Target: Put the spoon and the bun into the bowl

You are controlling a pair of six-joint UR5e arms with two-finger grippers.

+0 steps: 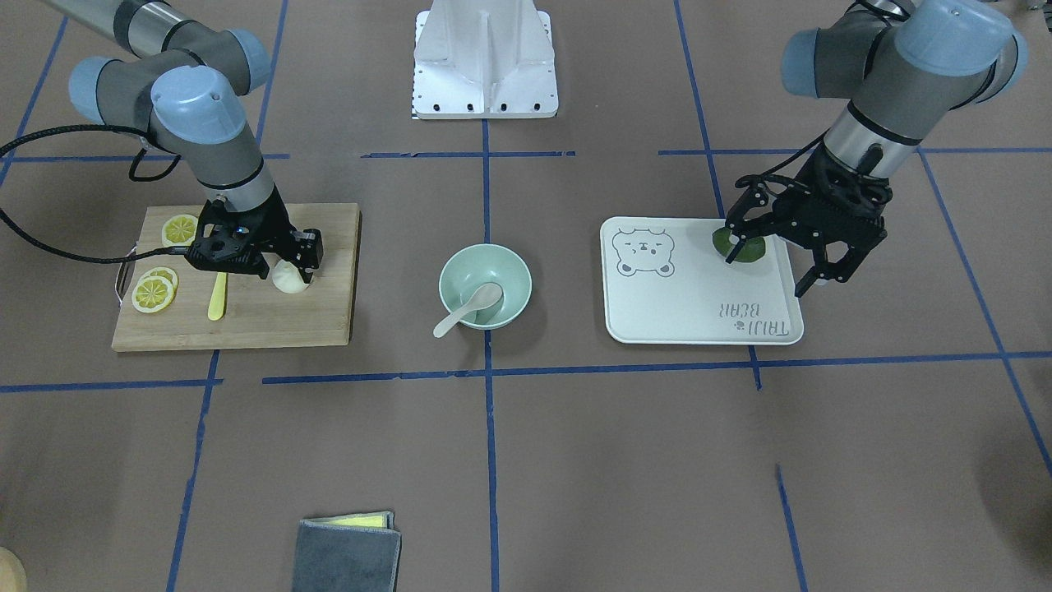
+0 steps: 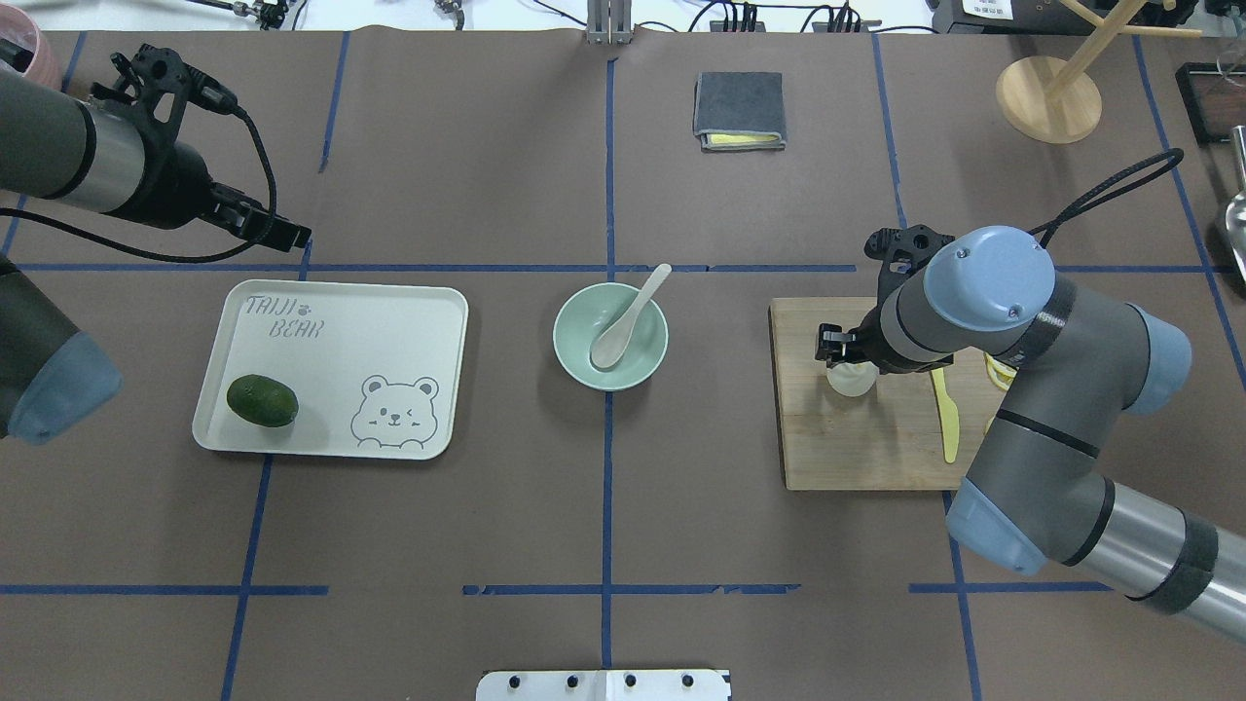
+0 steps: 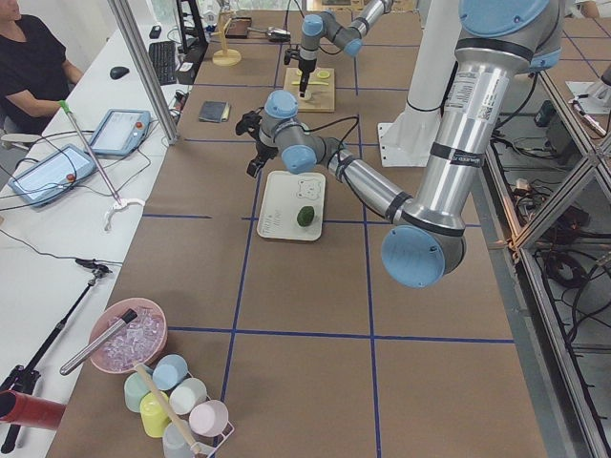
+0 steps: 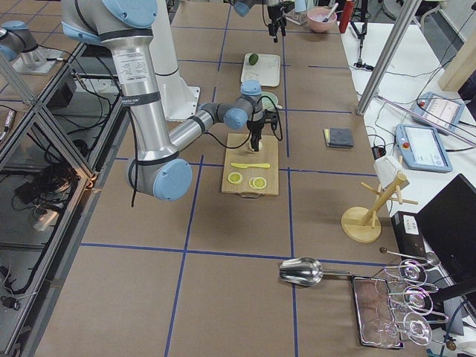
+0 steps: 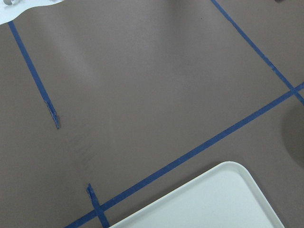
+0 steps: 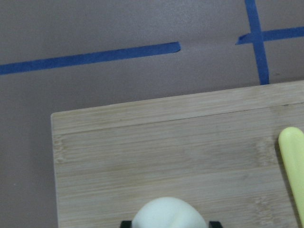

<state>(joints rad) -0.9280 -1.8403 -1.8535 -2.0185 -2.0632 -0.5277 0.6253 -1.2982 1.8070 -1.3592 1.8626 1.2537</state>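
The bun (image 1: 290, 278), a small white steamed round, sits on a wooden cutting board (image 1: 329, 304) at the robot's right side of the counter (image 1: 575, 460). The right gripper (image 1: 293, 267) stands low over it. The jaws are closed in on the bun's two flanks, apparently grasping it, while it rests on the board.

It looks light, soft and easily dented. A gentle squeeze across its widest middle would likely suit it better than a hard pinch near the pleated top.

The spoon (image 1: 472, 306) already lies in the mint-green bowl (image 1: 514, 279) at the counter's centre, its handle leaning out over the rim. A yellow knife (image 1: 217, 296) and lemon slices (image 1: 154, 293) share the board.

The left gripper (image 1: 770, 265) hangs over the bear-print tray (image 1: 690, 304) near the avocado (image 2: 262, 400), jaws spread and holding nothing.

The right wrist view alone shows a dark tip at each side of the bun. In the overhead view the arm's own wrist covers much of that contact. The left wrist view shows only brown counter, blue tape, a tray corner and part of a white plate.
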